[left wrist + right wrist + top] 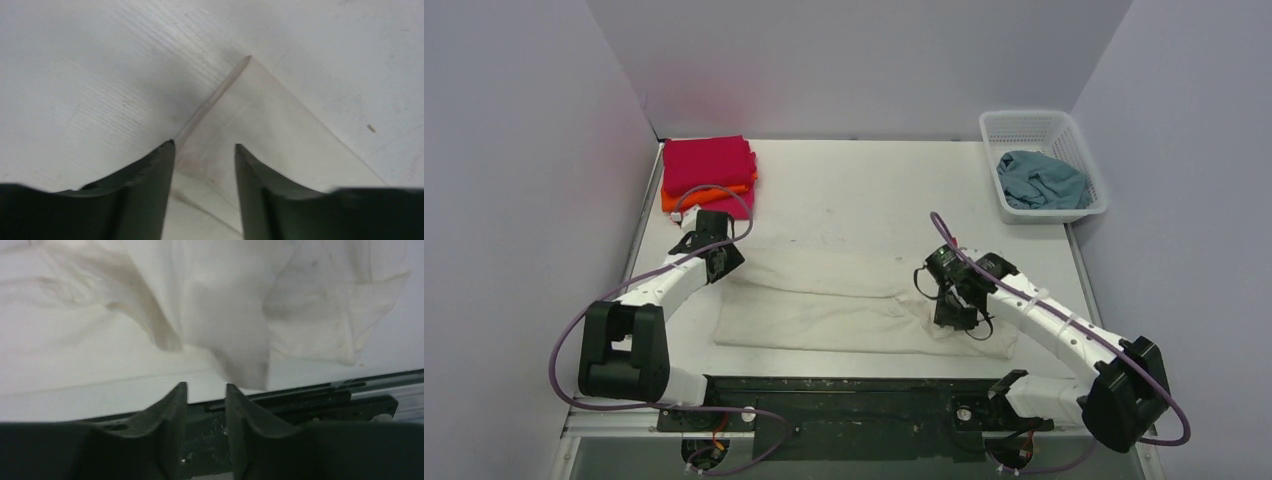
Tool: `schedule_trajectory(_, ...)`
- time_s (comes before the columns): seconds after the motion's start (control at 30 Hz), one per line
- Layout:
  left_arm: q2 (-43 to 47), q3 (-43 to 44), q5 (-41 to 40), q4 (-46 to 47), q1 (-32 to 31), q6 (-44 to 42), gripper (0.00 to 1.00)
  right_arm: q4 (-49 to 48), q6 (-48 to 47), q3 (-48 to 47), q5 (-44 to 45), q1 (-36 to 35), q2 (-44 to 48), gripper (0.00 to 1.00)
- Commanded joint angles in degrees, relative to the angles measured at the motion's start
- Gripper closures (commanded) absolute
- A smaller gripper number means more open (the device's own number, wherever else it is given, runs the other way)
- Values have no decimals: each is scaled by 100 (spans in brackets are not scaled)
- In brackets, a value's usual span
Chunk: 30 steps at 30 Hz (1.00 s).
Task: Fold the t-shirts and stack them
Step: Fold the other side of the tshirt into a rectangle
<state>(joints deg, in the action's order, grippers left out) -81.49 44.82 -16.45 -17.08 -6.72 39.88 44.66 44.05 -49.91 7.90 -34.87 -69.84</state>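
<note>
Plainly, cream t-shirt point(824, 300) spread flat, left tool point(205, 145) released over its corner, right tool point(206, 386) released.

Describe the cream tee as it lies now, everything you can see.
Soft, thin off-white cloth, the cream tee lies flat on the table, folded into a long band across the near middle. Its left end is neat, one crisp corner at the open left pincer. Its right end is rumpled, loose folds just beyond the right pincer, whose jaws stand apart on nothing. Faint brownish marks line some creases. No other tee touches it.
</note>
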Motion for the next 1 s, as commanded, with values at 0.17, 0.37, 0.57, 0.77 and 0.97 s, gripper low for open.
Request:
schedule_trajectory(0.17,792,920,-1202,-1678,13,765,15,752,169,117,139,-925,1621,34)
schedule_trajectory(0.37,1032,637,1019,-453,-148,136,14,359,-200,-415,472,-308,943,11)
schedule_trajectory(0.57,367,493,1950,338,-790,-40,11,-1373,147,134,-482,849,127,12)
schedule_trajectory(0.77,-462,271,2002,473,-810,-37,10,-1979,270,219,-321,1610,-1148,11)
schedule_trajectory(0.97,-716,-64,1825,513,-481,-56,9,-2710,285,270,-696,2132,-2199,14)
